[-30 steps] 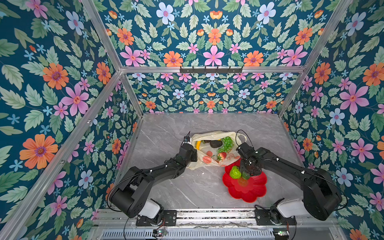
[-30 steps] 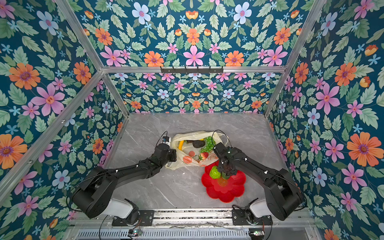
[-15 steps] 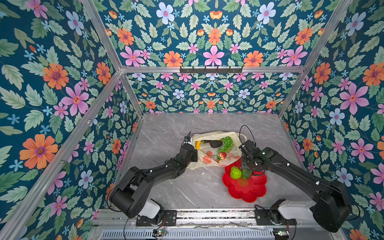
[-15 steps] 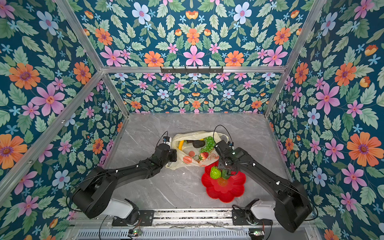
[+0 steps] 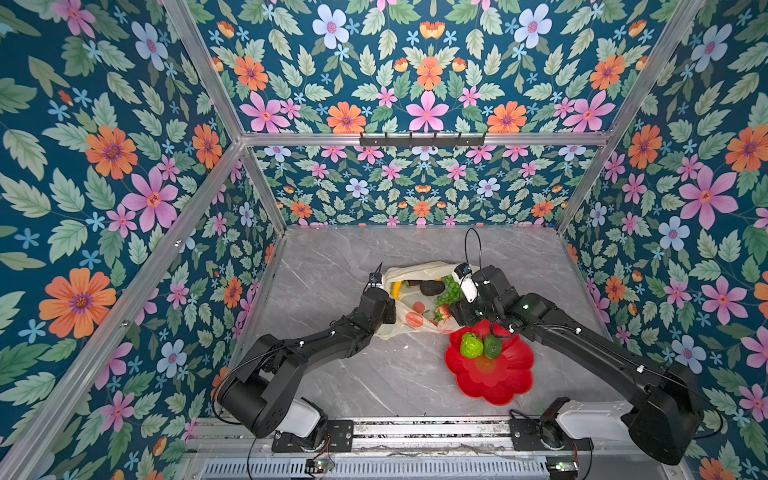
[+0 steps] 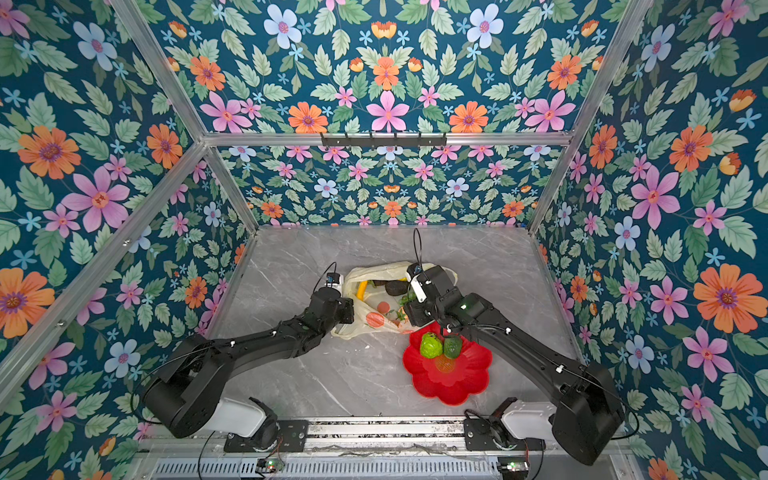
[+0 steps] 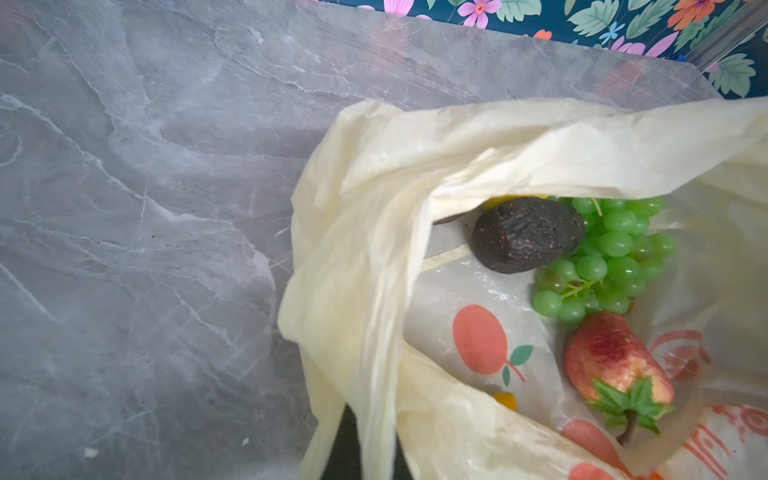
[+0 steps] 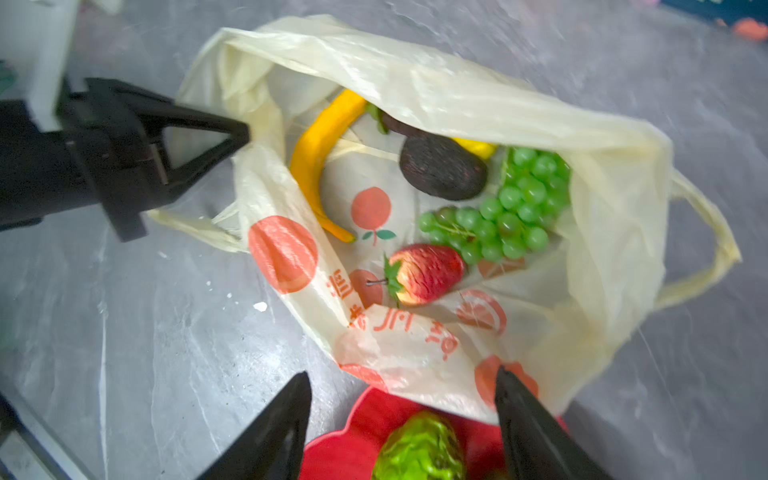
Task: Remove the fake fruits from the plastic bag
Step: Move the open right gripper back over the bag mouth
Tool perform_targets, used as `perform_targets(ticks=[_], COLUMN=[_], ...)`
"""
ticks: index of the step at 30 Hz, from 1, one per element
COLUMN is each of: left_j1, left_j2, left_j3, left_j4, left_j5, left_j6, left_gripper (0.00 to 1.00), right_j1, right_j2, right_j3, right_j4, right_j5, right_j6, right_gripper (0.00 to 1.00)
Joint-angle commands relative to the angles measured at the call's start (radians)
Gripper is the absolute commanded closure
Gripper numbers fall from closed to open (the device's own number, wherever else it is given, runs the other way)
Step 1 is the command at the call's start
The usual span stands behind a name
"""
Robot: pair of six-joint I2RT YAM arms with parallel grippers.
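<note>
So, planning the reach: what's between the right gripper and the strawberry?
In the right wrist view, only the folded printed rim of the bag lies between the right gripper and the strawberry.

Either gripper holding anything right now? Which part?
Left gripper pinches the plastic bag at the rim of its mouth. Right gripper is open, holding nothing.
</note>
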Motion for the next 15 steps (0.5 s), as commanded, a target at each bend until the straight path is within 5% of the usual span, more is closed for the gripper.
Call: perform_targets(ticks=[1,15], left_j1=[0.0,0.0], left_j2=[0.0,0.001], left_j3=[0.008,0.007], left_j4=[0.0,0.001], left_j5=[-0.003,0.001], left_j6=[0.005,0.005], left_gripper=[0.95,0.95], right_j1=[-0.012,-0.099], right_j2=[0.055,0.438], right_j3=[0.027,0.256], right_j4=[0.106,-0.003], right_j5=[-0.142,-0.259], right_j6=[-0.224,-0.513], right_gripper=[0.29,0.29])
